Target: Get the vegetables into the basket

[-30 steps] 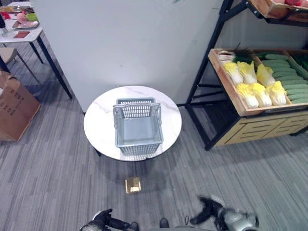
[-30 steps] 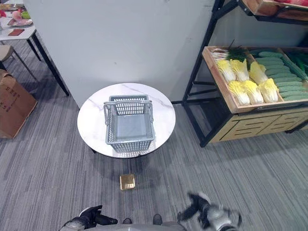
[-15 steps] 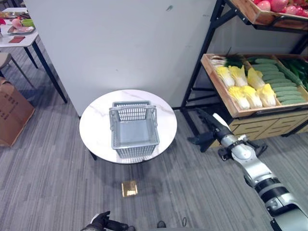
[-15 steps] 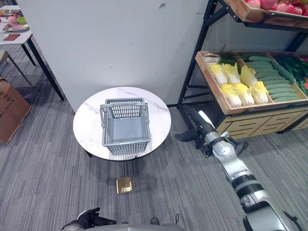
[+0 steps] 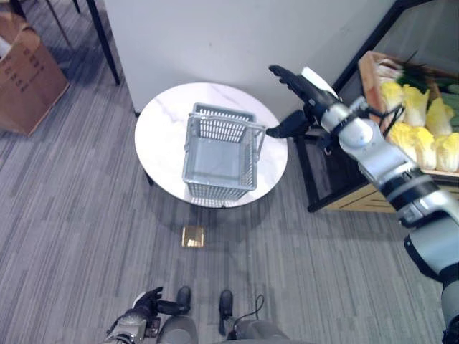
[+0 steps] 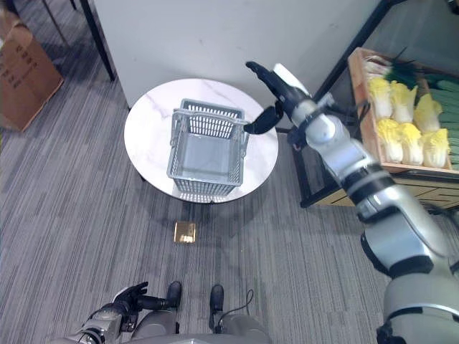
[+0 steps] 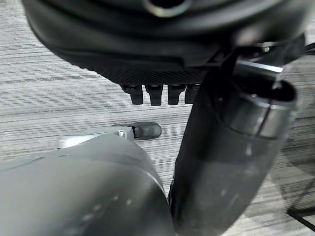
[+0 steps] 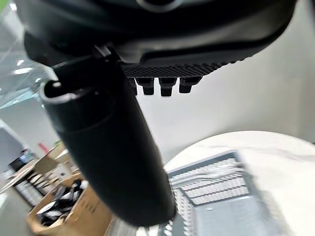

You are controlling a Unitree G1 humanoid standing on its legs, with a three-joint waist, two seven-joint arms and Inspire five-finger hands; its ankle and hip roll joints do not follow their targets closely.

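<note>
Basket (image 5: 221, 154) on table (image 5: 161, 129) (shelf (image 5: 412, 129) right)

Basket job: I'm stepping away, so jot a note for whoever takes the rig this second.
Right hand: open, empty, raised above the round table's far right edge, between the grey basket and the shelf.
Left hand: low by the robot's side, relaxed, empty.
Basket stands on the table, nothing in it.
Napa cabbages all in the wooden crate on the shelf.
Done: nothing loaded. Left: pick the vegetables and put them in the basket.
</note>
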